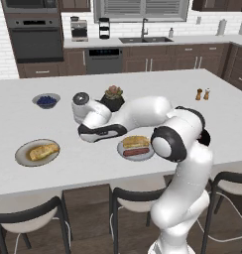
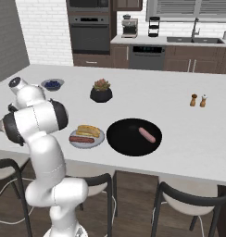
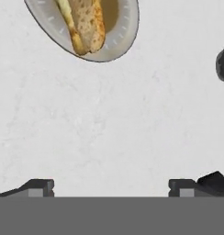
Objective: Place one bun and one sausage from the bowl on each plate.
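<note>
We're over a long white island counter (image 1: 143,82), faintly marbled, with dark-framed stools (image 2: 191,203) tucked along its near edge. Behind it runs a wall of dark brown cabinets (image 1: 157,59) under white brick tile, with a built-in oven (image 1: 36,39), a dishwasher (image 1: 103,59), a sink with a tall faucet (image 1: 144,30), a coffee machine (image 1: 79,30) and a slatted window blind (image 1: 140,9). No lettering or brand mark is readable anywhere.

Take the black bowl (image 2: 126,139) as our anchor. Inside it, right of its centre in the right base view, lies one sausage (image 2: 147,134), alone. Just beside the bowl on its left sits the light grey plate (image 2: 98,139), carrying a bun (image 2: 88,129) with a second sausage (image 2: 82,139) lying alongside it at the plate's near side. Farther left of the bowl, well apart, the beige-rimmed plate (image 1: 21,151) holds the other bun (image 1: 43,151). Beyond the bowl stands a black faceted plant pot (image 2: 101,94), and farther back left a small grey bowl of blue berries (image 2: 53,84). Off to the bowl's right, salt and pepper shakers (image 2: 198,100) stand as a pair.

The gripper (image 3: 110,186) hovers above bare counter near the beige-rimmed plate, fingertips spread wide with nothing between them.
</note>
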